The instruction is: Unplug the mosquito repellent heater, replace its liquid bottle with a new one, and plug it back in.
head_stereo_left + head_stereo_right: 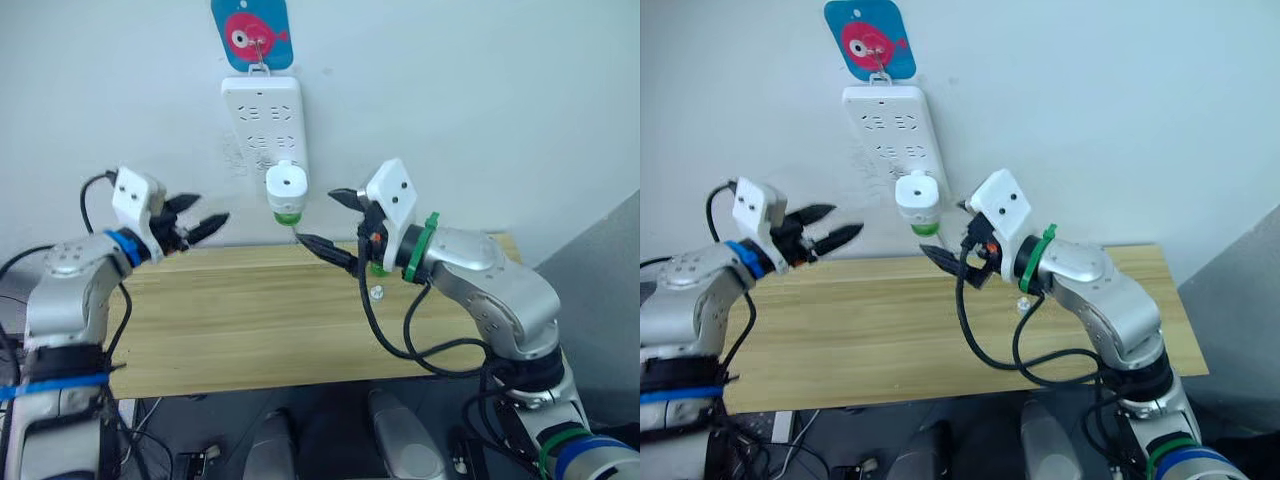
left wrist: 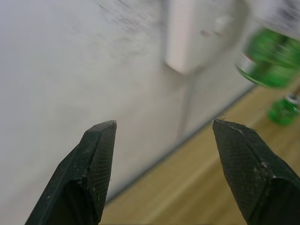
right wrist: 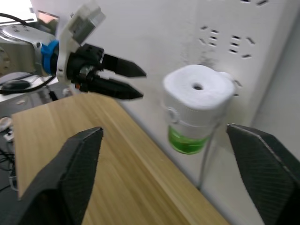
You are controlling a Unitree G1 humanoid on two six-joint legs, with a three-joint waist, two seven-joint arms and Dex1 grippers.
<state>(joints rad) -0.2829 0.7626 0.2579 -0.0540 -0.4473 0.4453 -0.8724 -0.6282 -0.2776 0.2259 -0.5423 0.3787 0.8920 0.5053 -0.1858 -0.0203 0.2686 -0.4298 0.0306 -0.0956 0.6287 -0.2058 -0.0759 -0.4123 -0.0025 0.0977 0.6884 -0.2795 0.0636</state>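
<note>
The white mosquito repellent heater (image 1: 287, 183) sits plugged into the lowest socket of the wall power strip (image 1: 262, 110). Its liquid bottle (image 3: 188, 138) shows green under the heater's body. My right gripper (image 1: 338, 224) is open just right of the heater, one finger above and one below bottle height, not touching it. My left gripper (image 1: 212, 207) is open too, hanging in the air left of the heater with nothing in it. The new one (image 2: 283, 110), a green bottle with a pale cap, stands on the table by the wall, mostly hidden behind my right wrist.
A wooden table (image 1: 250, 320) runs along the white wall under the strip. A small clear item (image 1: 377, 293) lies on it below my right wrist. A blue tag with a pink fish (image 1: 252, 32) hangs above the strip. The strip's cord (image 3: 208, 154) drops beside the heater.
</note>
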